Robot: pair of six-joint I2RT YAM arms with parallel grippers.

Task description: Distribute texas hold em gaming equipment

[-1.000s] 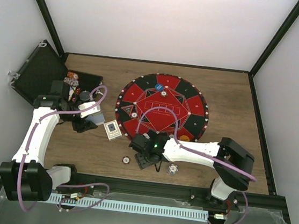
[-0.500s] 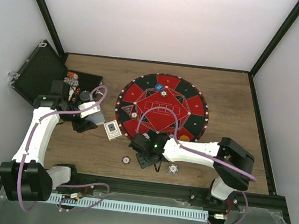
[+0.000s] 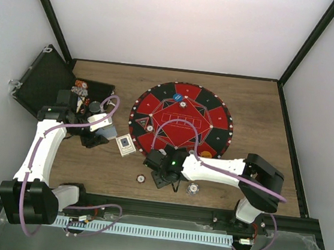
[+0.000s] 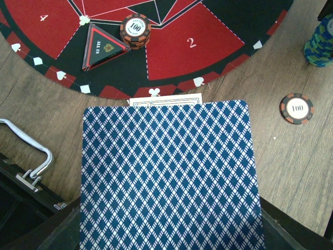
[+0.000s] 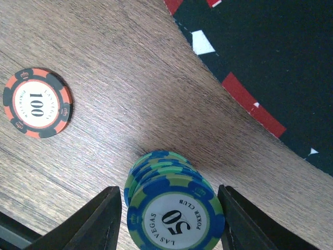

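Both grippers at work off the near rim of the round mat [image 4: 208,47].

The right gripper [image 3: 161,179] straddles a ridged blue-green chip stack [image 5: 176,219] on the grained wood table [image 5: 104,52], jaws spread. A flat orange chip [image 5: 37,103] lies apart on open wood. The left gripper [image 3: 97,131] is clenched on a diamond-backed card [image 4: 169,177] deck. Beyond it, a card box [image 4: 165,100] touches the mat's edge. Further in, a brown chip stack [image 4: 135,30] stands beside a triangular marker [image 4: 103,48].

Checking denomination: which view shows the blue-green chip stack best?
Right wrist: the stack fills the foreground, its top reading 50. Left wrist catches only its side at frame edge; top external hides it under the right arm.
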